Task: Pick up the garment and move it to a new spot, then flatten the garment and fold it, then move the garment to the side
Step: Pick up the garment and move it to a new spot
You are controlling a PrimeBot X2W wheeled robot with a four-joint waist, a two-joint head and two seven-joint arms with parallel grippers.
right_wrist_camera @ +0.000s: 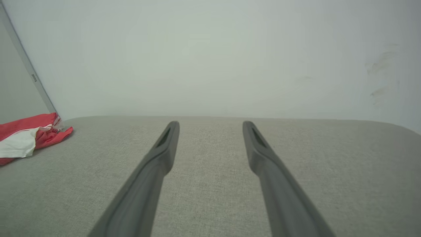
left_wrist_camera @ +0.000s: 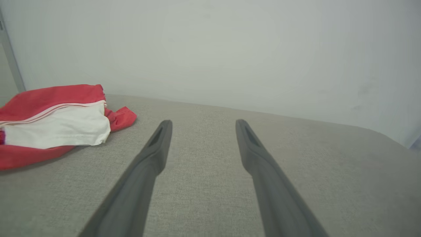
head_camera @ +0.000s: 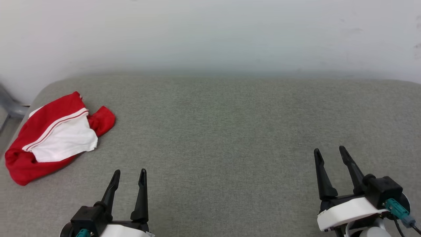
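Left end effector (head_camera: pixel 130 171) and right end effector (head_camera: pixel 329 149) gape empty; garment (head_camera: pixel 56 138) crumpled, red, white sleeve uppermost.

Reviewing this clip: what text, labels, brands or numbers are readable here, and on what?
None can be read.
Garment: crumpled, red and white with stripe trim; no lettering on the parts facing the cameras.
Small tag by the grey post, right wrist view: too small to read.
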